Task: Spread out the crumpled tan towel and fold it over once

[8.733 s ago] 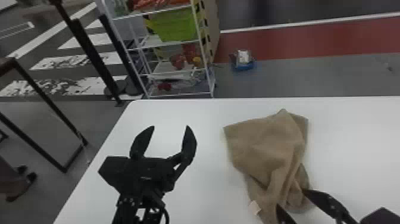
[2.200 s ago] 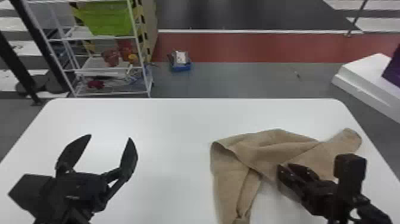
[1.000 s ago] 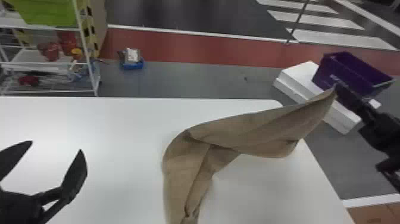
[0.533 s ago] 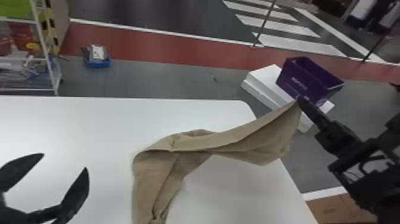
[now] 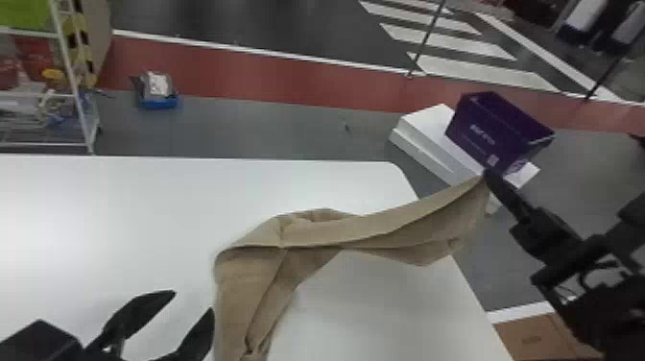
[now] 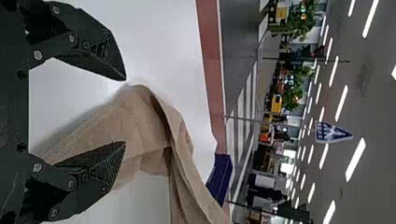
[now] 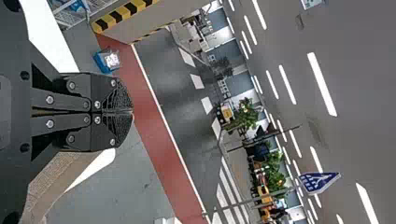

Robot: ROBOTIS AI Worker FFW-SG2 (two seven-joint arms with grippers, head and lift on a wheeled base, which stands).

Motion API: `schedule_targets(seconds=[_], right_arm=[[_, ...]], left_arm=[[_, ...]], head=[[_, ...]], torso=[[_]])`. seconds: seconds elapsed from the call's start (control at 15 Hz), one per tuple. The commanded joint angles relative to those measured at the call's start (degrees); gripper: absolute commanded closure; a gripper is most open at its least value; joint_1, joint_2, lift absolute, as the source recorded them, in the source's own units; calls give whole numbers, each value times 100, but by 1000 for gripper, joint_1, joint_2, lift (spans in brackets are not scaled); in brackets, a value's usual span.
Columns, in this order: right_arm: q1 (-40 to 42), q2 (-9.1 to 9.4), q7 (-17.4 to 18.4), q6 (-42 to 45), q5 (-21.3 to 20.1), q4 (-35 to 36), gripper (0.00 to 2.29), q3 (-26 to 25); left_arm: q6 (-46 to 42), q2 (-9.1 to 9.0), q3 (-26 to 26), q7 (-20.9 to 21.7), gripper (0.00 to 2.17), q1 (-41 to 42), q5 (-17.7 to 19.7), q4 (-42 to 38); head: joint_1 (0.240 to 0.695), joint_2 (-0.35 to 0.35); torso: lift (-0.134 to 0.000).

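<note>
On the right, the right gripper [image 5: 487,174], its flat black fingers pressed together, clamps one corner of the tan cloth towel [image 5: 398,230], held up past the right edge of the smooth white bench [image 5: 120,216]. From this corner the towel descends in long folds to the bench, then bends toward the robot. Near that bend, the left gripper [image 5: 193,301] holds its fingers apart. Beyond the bench, a dark purple bin [image 5: 472,132] rests on a white block [image 5: 427,144].

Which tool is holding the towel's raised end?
The right tool: its fingers are shut on a corner of the tan towel, beyond the table's right edge. The left tool is open.
</note>
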State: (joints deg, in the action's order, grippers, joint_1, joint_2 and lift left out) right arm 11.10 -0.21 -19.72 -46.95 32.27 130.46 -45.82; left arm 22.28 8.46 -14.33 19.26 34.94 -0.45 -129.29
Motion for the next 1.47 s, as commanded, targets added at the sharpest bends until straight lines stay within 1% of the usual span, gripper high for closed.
schedule_targets(seconds=[0.0, 0.07, 0.13, 0.2, 0.33, 0.47, 0.6, 0.73, 0.87, 1.0, 1.13, 1.27, 1.4], right_arm=[[24, 21, -14, 58, -1, -12, 1771, 21], [24, 21, -14, 146, -28, -65, 1771, 21], [42, 21, -49, 269, -116, -170, 1771, 39], [68, 21, -93, 392, -204, -320, 1771, 65], [77, 12, -322, 620, -538, -671, 1771, 82], [244, 26, -506, 954, -845, -838, 1771, 109], [472, 26, -532, 1394, -959, -988, 1771, 170], [490, 26, -568, 1464, -1188, -1181, 1771, 162], [587, 26, -647, 1569, -1249, -1216, 1771, 170], [675, 26, -647, 1657, -1241, -1190, 1771, 214], [710, 26, -664, 1710, -1249, -1163, 1771, 223], [719, 26, -664, 1745, -1258, -1172, 1771, 249], [719, 26, -664, 1745, -1276, -1163, 1771, 267]], left_arm=[[53, 33, -298, -1, 701, -66, 71, 1], [18, 33, -395, -1, 1075, -75, 141, -8], [0, 33, -448, -19, 1308, -75, 124, -35], [0, 33, -448, -19, 1426, -84, 124, -43], [-52, 50, -421, -45, 1426, -84, 185, -79], [-88, 173, -430, -54, 1426, -58, 379, -105], [-193, 200, -448, -89, 1426, -49, 449, -61], [-176, 226, -483, -36, 1426, -75, 546, -43], [35, 288, -632, -28, 1426, -146, 581, 9], [141, 332, -852, -1, 1426, -242, 554, 176], [123, 332, -1081, -63, 1426, -374, 511, 405], [88, 296, -1256, -247, 1426, -541, 344, 642], [123, 305, -1256, -274, 1426, -620, 405, 721]], head=[[695, -350], [695, -350], [695, -350], [695, -350], [695, -350], [695, -350], [695, -350], [695, -350], [695, -350], [695, -350], [695, -350], [695, -350], [695, -350]], torso=[[-124], [-124], [-124], [-124], [-124], [-124], [-124], [-124], [-124], [-124], [-124], [-124], [-124]])
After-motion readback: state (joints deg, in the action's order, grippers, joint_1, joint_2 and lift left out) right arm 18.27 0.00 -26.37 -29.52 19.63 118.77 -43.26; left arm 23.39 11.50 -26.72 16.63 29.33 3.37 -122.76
